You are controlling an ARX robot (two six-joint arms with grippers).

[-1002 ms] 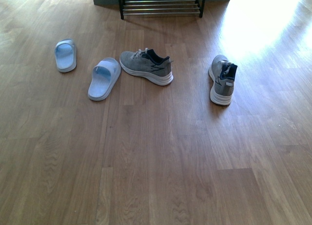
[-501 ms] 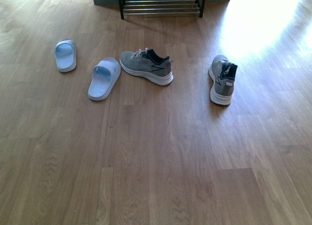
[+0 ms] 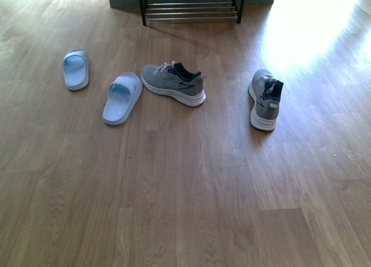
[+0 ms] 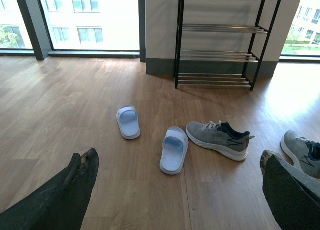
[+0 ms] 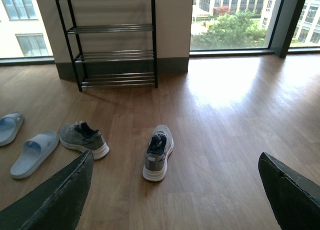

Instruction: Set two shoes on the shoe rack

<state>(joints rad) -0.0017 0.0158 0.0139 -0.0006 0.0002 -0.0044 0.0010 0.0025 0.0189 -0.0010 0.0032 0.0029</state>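
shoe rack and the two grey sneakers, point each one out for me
shoe rack [image 4: 216,54], left wrist view, on the chrome rods of a lower shelf
middle grey sneaker [image 3: 173,81], front view, on its knit side
right-hand grey sneaker [image 3: 265,102], front view, on the grey heel below the navy collar

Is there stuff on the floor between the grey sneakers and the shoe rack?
Nothing visible. Only bare wooden floor lies between the left grey knit sneaker, the right grey knit sneaker and the black-framed chrome-rod shoe rack. The pale blue foam slides sit off to the left.
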